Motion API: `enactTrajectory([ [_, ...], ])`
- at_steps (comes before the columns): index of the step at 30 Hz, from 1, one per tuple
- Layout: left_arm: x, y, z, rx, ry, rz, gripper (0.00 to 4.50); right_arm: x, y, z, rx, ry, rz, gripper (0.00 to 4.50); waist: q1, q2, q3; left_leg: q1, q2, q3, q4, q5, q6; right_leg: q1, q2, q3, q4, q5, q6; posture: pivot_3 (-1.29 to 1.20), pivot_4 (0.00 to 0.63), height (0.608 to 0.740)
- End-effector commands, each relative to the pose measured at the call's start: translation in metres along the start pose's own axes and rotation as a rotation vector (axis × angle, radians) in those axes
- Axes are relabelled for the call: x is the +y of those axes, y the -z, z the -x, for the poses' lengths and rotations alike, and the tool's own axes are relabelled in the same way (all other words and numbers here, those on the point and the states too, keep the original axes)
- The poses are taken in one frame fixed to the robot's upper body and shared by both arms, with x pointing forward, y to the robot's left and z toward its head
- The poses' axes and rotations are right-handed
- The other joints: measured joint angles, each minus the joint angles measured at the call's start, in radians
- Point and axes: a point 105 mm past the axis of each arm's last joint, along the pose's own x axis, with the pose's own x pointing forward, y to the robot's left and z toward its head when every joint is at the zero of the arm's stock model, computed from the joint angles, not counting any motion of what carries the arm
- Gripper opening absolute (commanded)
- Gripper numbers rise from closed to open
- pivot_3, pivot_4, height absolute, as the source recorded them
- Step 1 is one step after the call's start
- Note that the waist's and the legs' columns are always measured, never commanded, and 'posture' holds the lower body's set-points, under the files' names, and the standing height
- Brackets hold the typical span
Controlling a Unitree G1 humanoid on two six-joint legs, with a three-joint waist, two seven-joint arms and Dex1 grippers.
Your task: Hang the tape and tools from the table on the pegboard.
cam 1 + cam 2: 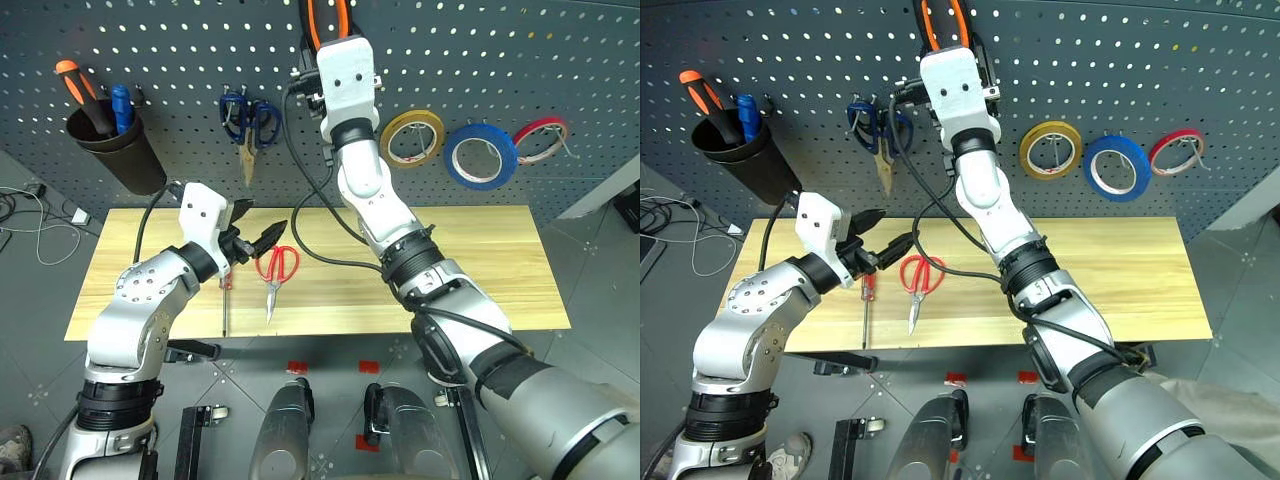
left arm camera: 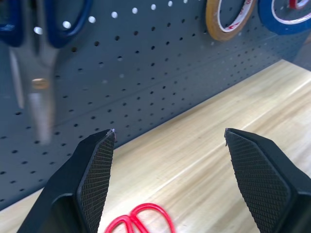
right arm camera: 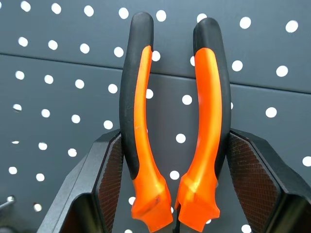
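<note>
Right end effector (image 3: 175, 160) clamped on pliers (image 3: 175, 121) at pegboard (image 1: 180, 50): hanging step. Next: seat handles over a hook. Left end effector (image 2: 167, 160) apart above red scissors (image 1: 277, 270).

The pliers (image 3: 175, 121) lose their head below the frame edge; on the pegboard (image 1: 180, 50) in the left wrist view, blue-handled scissors (image 2: 39, 63) hang blurred.

Silver-grey jointed arms, white wrist housings, black cables, black textured claws
</note>
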Motion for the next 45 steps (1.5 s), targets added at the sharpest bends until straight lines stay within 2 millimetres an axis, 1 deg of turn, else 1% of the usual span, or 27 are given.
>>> enactTrajectory([
  [1,0.007,-0.013,0.000,-0.059,-0.034,-0.029,3.81,-0.006,0.008,-0.003,0.045,0.029,-0.011,2.87,0.001,0.000,0.000,0.000,0.000,0.000,0.000,0.000,0.000,0.000,0.000,0.000,0.000,0.000,0.000,0.15,0.321,0.740],
  [3,0.009,-0.013,-0.001,-0.064,-0.048,-0.034,3.81,-0.005,0.014,-0.002,0.064,0.018,-0.001,2.87,0.000,0.000,0.000,-0.001,0.000,0.001,0.000,0.000,0.000,-0.001,0.000,0.000,0.000,0.000,0.000,0.15,0.317,0.740],
  [6,0.009,-0.012,-0.002,-0.062,-0.057,-0.036,3.81,-0.003,0.030,0.007,0.111,0.005,0.014,2.87,0.000,0.000,0.000,0.000,0.000,0.001,0.000,0.000,0.000,-0.001,0.000,0.000,0.000,0.001,-0.001,0.15,0.317,0.740],
  [10,0.009,-0.004,-0.002,-0.043,-0.068,-0.025,3.81,-0.006,0.060,0.026,0.208,-0.003,0.034,2.87,0.000,0.000,0.000,0.000,0.001,0.000,0.000,0.001,-0.001,0.000,0.000,-0.001,0.000,0.001,-0.002,0.14,0.321,0.740],
  [13,0.007,0.001,-0.001,-0.030,-0.065,-0.010,3.81,-0.011,0.067,0.032,0.240,0.008,0.003,2.87,0.001,0.000,0.000,0.000,0.001,0.000,0.000,0.001,-0.001,0.000,0.000,0.000,0.000,0.001,-0.002,0.14,0.321,0.740],
  [16,0.007,0.009,-0.001,-0.004,-0.076,0.003,3.81,-0.015,0.069,0.037,0.245,0.021,-0.034,2.87,0.002,0.000,0.000,0.000,0.001,0.000,0.000,0.001,-0.001,0.000,0.000,-0.001,0.000,0.001,-0.001,0.12,0.323,0.740],
  [17,0.007,0.014,0.000,0.008,-0.089,0.018,3.81,-0.016,0.069,0.040,0.243,0.016,-0.046,3.22,0.003,0.000,0.000,0.000,0.001,0.000,-0.001,0.001,-0.001,0.000,0.000,-0.001,0.000,0.001,-0.001,0.12,0.323,0.740],
  [18,0.007,0.020,0.001,0.024,-0.095,0.030,4.07,-0.015,0.069,0.043,0.245,0.002,-0.057,3.63,0.003,-0.001,0.000,0.000,0.001,0.000,-0.001,0.001,-0.001,0.000,0.000,-0.001,0.000,0.001,-0.001,0.10,0.326,0.740],
  [19,0.007,0.025,0.002,0.038,-0.102,0.038,4.18,-0.014,0.070,0.046,0.254,-0.016,-0.059,3.87,0.003,-0.001,0.000,0.000,0.001,0.000,-0.001,0.001,-0.001,0.001,0.000,-0.001,-0.001,0.001,-0.001,0.10,0.326,0.740],
  [20,0.007,0.027,0.003,0.045,-0.107,0.041,4.40,-0.013,0.070,0.047,0.262,-0.029,-0.059,4.21,0.002,0.000,0.000,0.000,0.001,0.000,-0.001,0.001,-0.001,0.001,0.000,-0.001,-0.001,0.001,-0.001,0.10,0.326,0.740],
  [21,0.007,0.031,0.004,0.064,-0.112,0.044,4.50,-0.012,0.070,0.051,0.271,-0.046,-0.060,4.47,0.001,0.000,0.000,-0.001,0.001,0.000,-0.001,0.001,-0.001,0.000,0.000,0.000,-0.001,0.001,-0.001,0.10,0.326,0.740],
  [22,0.007,0.036,0.005,0.082,-0.124,0.048,4.50,-0.011,0.071,0.056,0.279,-0.062,-0.057,4.47,0.000,0.000,0.000,-0.002,0.001,0.001,-0.001,0.001,-0.001,-0.001,0.000,0.000,-0.001,0.001,-0.001,0.08,0.327,0.740],
  [24,0.005,0.046,0.007,0.125,-0.140,0.065,4.50,-0.011,0.069,0.068,0.302,-0.108,-0.070,4.47,-0.001,0.000,0.000,-0.004,0.001,0.000,-0.002,0.001,-0.001,-0.003,0.000,-0.001,-0.001,0.001,-0.002,0.08,0.327,0.740],
  [26,0.006,0.062,0.010,0.228,-0.189,0.100,4.50,-0.009,0.067,0.082,0.342,-0.175,-0.087,4.47,-0.002,0.000,0.000,-0.004,0.001,0.000,-0.002,0.001,-0.001,-0.003,0.000,-0.001,-0.002,0.001,-0.001,0.07,0.328,0.740],
  [28,0.003,0.069,0.012,0.263,-0.200,0.116,4.50,-0.003,0.065,0.099,0.386,-0.277,-0.118,4.47,-0.006,0.000,0.000,-0.003,0.001,0.000,-0.003,0.001,-0.001,-0.003,0.000,-0.001,-0.002,0.001,-0.001,0.07,0.328,0.740],
  [30,-0.004,0.080,0.014,0.314,-0.218,0.138,4.50,0.005,0.066,0.129,0.473,-0.412,-0.211,4.47,-0.005,0.000,0.000,-0.003,0.001,0.000,-0.003,0.001,-0.001,-0.003,0.001,-0.001,-0.002,0.001,-0.001,0.07,0.327,0.740],
  [33,-0.008,0.103,0.019,0.412,-0.274,0.159,4.50,0.016,0.059,0.180,0.579,-0.655,-0.303,4.47,-0.002,0.000,0.000,-0.003,0.001,0.000,-0.004,0.000,0.000,-0.003,0.001,-0.001,-0.003,0.001,-0.001,0.06,0.328,0.740],
  [36,-0.012,0.119,0.022,0.489,-0.301,0.188,4.50,0.015,0.057,0.212,0.634,-0.789,-0.289,4.47,-0.002,0.000,0.001,-0.003,0.001,0.000,-0.003,-0.002,0.004,-0.002,0.001,-0.001,-0.003,0.000,0.000,0.04,0.330,0.740],
  [37,-0.012,0.124,0.022,0.514,-0.309,0.199,4.50,0.014,0.055,0.218,0.634,-0.817,-0.286,4.47,-0.002,0.000,0.001,-0.003,0.001,-0.001,-0.002,-0.002,0.004,-0.002,0.001,-0.001,-0.003,-0.002,0.003,0.04,0.329,0.740],
  [40,-0.017,0.137,0.021,0.576,-0.313,0.246,4.50,0.016,0.049,0.230,0.639,-0.906,-0.282,4.47,-0.005,-0.001,0.001,-0.003,0.001,-0.001,-0.002,-0.002,0.004,-0.002,0.001,-0.001,-0.002,-0.002,0.004,0.03,0.328,0.740],
  [42,-0.021,0.147,0.018,0.626,-0.303,0.269,4.50,0.020,0.044,0.238,0.649,-0.995,-0.303,4.47,-0.004,-0.001,0.001,-0.003,0.002,-0.001,-0.002,-0.002,0.004,-0.002,0.002,-0.002,-0.002,-0.002,0.004,0.02,0.326,0.740],
  [45,-0.031,0.159,0.011,0.677,-0.252,0.283,4.50,0.022,0.038,0.242,0.639,-1.070,-0.307,4.47,-0.003,-0.001,0.001,-0.003,0.002,-0.002,-0.001,-0.002,0.004,-0.002,0.002,-0.002,-0.002,-0.002,0.004,0.02,0.323,0.740],
])
